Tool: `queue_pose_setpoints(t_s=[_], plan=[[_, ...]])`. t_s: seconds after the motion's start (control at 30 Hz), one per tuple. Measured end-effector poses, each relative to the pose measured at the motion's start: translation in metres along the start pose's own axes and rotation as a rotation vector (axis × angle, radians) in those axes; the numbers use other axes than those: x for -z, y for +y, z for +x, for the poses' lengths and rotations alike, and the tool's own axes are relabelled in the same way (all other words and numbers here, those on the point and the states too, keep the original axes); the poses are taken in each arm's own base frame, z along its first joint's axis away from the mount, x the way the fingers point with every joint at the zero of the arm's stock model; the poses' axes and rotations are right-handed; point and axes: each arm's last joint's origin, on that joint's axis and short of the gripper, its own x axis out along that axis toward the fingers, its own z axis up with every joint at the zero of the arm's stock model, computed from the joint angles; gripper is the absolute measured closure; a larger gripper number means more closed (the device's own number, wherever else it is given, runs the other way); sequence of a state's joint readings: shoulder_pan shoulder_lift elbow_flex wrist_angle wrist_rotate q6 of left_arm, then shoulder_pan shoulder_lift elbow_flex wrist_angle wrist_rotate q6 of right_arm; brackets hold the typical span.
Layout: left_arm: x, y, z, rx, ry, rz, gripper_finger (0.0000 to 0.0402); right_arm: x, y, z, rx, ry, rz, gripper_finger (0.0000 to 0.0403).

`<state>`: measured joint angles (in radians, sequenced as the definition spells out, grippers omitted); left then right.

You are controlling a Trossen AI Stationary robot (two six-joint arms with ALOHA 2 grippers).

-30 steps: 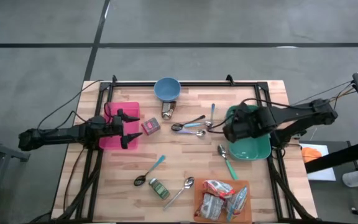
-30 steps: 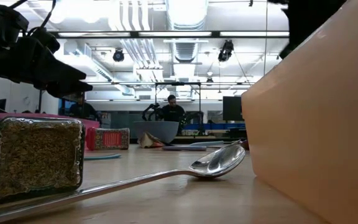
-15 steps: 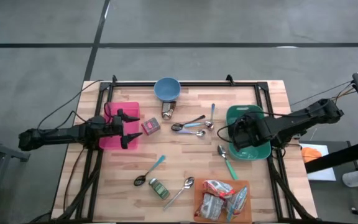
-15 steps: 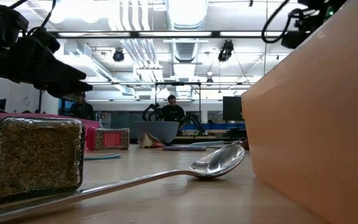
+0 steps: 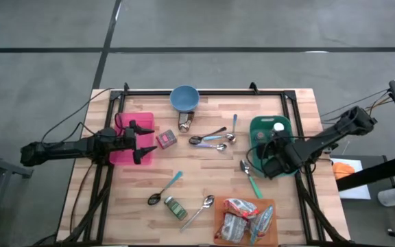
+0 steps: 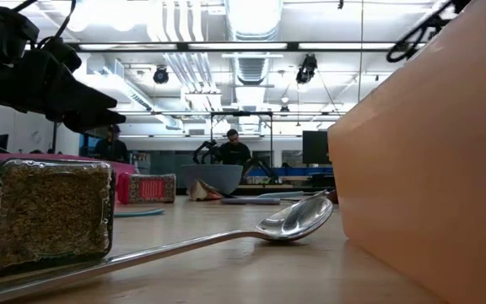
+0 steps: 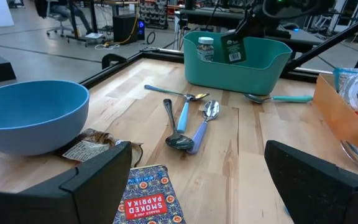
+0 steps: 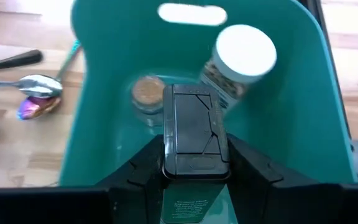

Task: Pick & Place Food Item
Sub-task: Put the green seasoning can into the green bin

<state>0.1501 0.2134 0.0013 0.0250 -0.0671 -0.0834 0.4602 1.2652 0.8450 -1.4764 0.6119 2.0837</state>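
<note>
- Here, your teal bin point(image 5: 257, 127) sits at the table's right side, with a white-capped jar point(image 8: 240, 57) and a smaller brown-lidded jar point(image 8: 146, 93) lying inside.
- Your right gripper point(image 8: 195, 163) hangs over the bin's near end, pinching a green-labelled container point(image 8: 194, 140) with a flat black lid.
- Your left gripper point(image 5: 143, 140) waits over the pink bin point(image 5: 125, 152), fingers spread.

A blue bowl point(image 5: 184, 97) sits at the table's far edge, a pink bin point(image 5: 133, 137) lies left, and spoons point(image 5: 210, 139) are scattered across the wooden tabletop point(image 5: 204, 175).
</note>
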Motion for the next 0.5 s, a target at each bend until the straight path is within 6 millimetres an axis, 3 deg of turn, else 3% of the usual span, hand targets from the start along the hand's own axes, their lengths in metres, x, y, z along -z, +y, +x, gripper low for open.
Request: queue_pose_setpoints(t_s=[0.3, 0.5], plan=[[0.0, 0.0, 0.0, 0.0, 0.0, 0.0, 0.003, 0.011, -0.01, 0.018, 0.049, -0.007, 0.023, 0.0277], [0.0, 0.0, 0.0, 0.0, 0.0, 0.0, 0.003, 0.018, -0.004, 0.023, 0.092, -0.033, -0.021, 0.0277]])
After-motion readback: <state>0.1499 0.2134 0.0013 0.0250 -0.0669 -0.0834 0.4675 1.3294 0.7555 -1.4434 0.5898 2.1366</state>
